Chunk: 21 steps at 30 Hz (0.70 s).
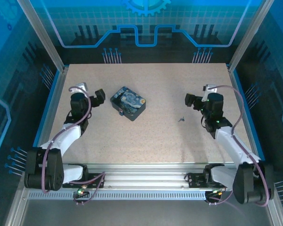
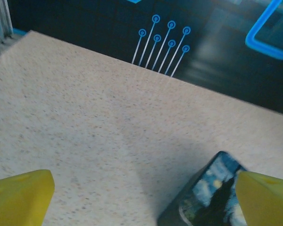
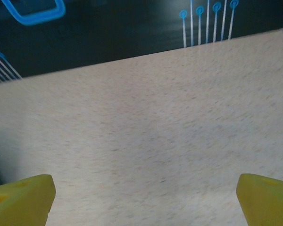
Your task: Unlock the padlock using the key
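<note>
**A:** Status: left claw [image 1: 100,96] has its yellow tips spread wide with nothing between them. It sits just left of the dark-blue rectangular box with the starry-night print [image 1: 128,103]. In its wrist view the box's corner is right by the right fingertip [image 2: 264,202]. I can't tell if they touch.

**B:** Other side?

**A:** right claw [image 1: 191,100] is spread wide too, and empty. It's well right of the padlock, with bare speckled beige surface [image 3: 146,117] between its tips.

**B:** Key?

**A:** The small dark metal key [image 1: 181,119] lies flat on the surface, right of the padlock and a bit nearer the arm bases. It isn't as far out as the right claw. It's too small to read which way the blade points.

**B:** So the step in hand is picking up the key, and nothing's started.

**A:** That's my read. The right claw is closer, so it should take the key. Come straight down with the tips astride the bow and leave the blade sticking out for insertion. It's a thin flat part on a flat surface, so the tips need to reach the surface and close slowly, or the key skates off.

**B:** Left?

**A:** Pin the padlock body. It hangs at the latch on the front of the box. Grip across the short sides so it can't spin when the key turns. I can't make out the keyhole or shackle from above, so find the keyhole face before lining up.
</note>
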### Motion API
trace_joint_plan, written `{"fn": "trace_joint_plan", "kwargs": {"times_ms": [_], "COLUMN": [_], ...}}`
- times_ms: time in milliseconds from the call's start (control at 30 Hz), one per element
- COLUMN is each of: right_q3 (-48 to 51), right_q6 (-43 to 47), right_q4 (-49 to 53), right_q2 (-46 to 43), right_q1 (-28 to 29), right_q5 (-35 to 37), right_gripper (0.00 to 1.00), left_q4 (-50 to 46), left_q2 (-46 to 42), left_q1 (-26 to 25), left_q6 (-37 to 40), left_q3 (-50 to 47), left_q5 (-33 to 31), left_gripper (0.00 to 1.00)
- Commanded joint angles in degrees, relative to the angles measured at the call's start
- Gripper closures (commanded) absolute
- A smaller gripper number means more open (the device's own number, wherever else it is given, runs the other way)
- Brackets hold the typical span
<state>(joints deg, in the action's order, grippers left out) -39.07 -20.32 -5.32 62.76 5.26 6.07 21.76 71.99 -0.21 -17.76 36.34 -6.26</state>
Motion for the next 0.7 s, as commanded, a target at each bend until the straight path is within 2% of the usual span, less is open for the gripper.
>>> {"fn": "trace_joint_plan", "kwargs": {"times_ms": [0, 67, 167, 300, 467, 667], "right_q3": [-3.3, -2.5, -1.5, -0.2, 1.4, 3.5], "right_q6": [-13.1, -14.6, -15.2, -15.1, -14.9, -15.7], "right_q4": [12.7, 13.1, 15.2, 18.5, 22.4, 23.2], "right_q2": [-2.8, -4.3, -7.2, -10.1, -12.5, -13.1], "right_q1": [-1.4, -0.5, 2.0, 6.8, 13.7, 17.3], "right_q5": [-13.1, -16.9, -18.7, -19.6, -16.5, -14.3], "right_gripper": [0.00, 0.00, 0.00, 0.00, 0.00, 0.00], "left_q4": [-9.7, -15.4, -19.8, -25.3, -34.6, -39.2], "left_q2": [2.5, 6.7, 12.8, 21.0, 33.0, 40.4], "left_q1": [1.7, 1.6, 1.4, 0.7, -0.6, -2.4], "left_q6": [-8.7, -8.7, -8.3, -7.4, -5.0, -4.0], "left_q3": [6.4, 12.0, 18.2, 26.4, 38.7, 45.4], "left_q5": [12.6, 17.1, 22.7, 25.1, 26.9, 31.2], "left_gripper": [0.01, 0.01, 0.01, 0.01, 0.04, 0.11]}}
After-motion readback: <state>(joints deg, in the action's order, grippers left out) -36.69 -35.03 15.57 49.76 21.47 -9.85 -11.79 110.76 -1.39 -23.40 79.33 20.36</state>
